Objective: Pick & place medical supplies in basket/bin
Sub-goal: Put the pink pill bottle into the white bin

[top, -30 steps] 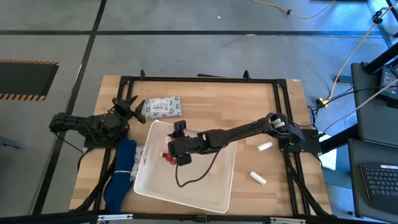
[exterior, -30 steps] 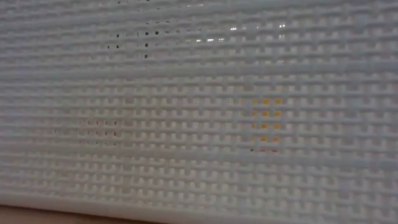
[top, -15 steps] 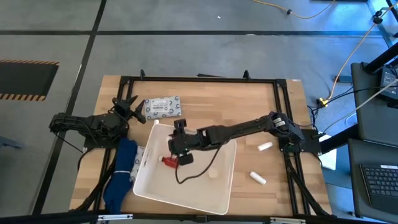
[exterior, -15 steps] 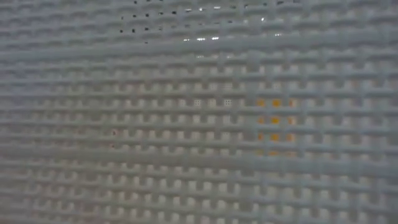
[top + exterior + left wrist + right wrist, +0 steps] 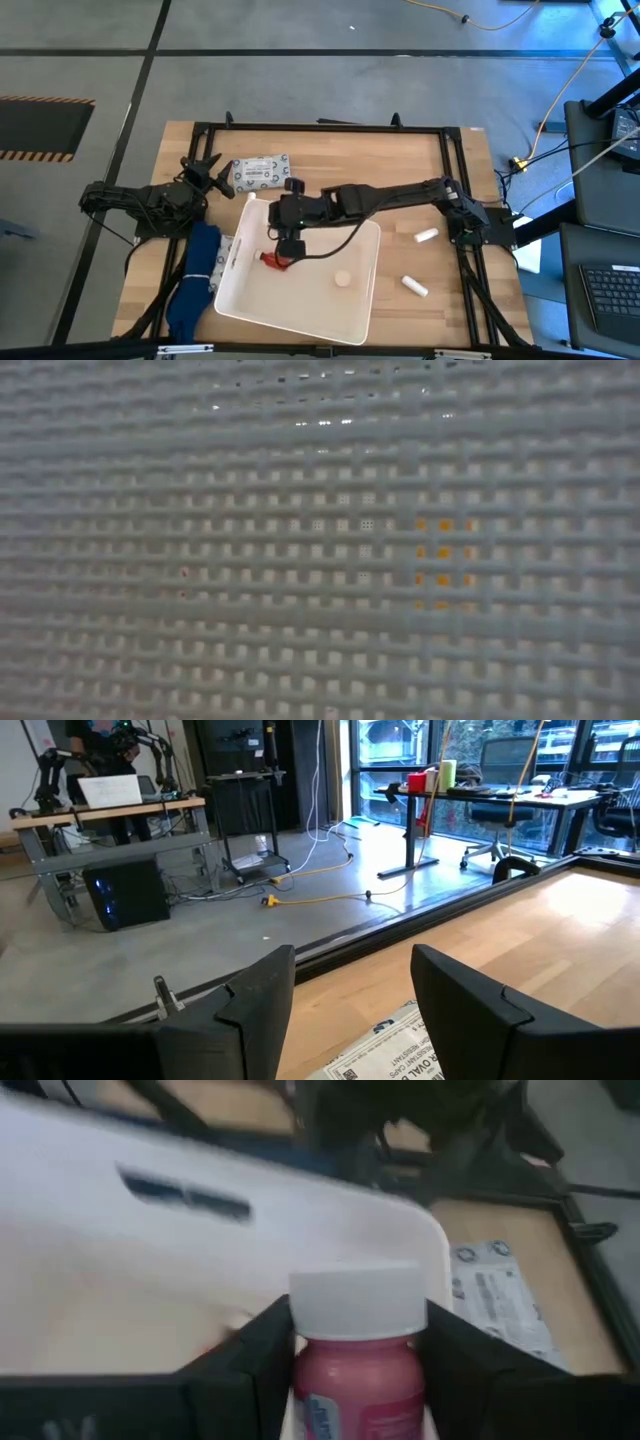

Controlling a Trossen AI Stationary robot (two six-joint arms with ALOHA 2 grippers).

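Observation:
My right gripper (image 5: 281, 250) reaches over the white bin (image 5: 330, 315) and is shut on a small red bottle (image 5: 271, 261) with a white cap (image 5: 357, 1300). A pale round item (image 5: 343, 279) lies on the bin floor. A grey-white patterned packet (image 5: 262, 172) lies flat on the table beyond the bin's far left corner, also seen as the packet (image 5: 497, 1298) in the right wrist view. Two white tubes (image 5: 427, 236) (image 5: 414, 286) lie on the table right of the bin. My left gripper (image 5: 207, 170) waits open at the table's left, just short of the packet (image 5: 398, 1050). My right gripper pinches the red bottle's body (image 5: 355, 1375) just below its white cap, one finger (image 5: 250, 1365) on each side. The fingers slant down from the right side. The cap end points away from the wrist. The bottle is clear of the bin floor.
The low view is filled by the bin's latticed white wall (image 5: 320, 560). A blue cloth-like thing (image 5: 195, 280) lies at the bin's left side, with another pale packet (image 5: 224, 250) partly under the bin rim. The black frame rail (image 5: 320, 128) runs round the table.
My right arm has risen and the gripper has turned partly above the bin, fingers now pointing toward the left edge. The red bottle has stayed in its hold and been lifted. The pale round item on the bin floor has come into view.

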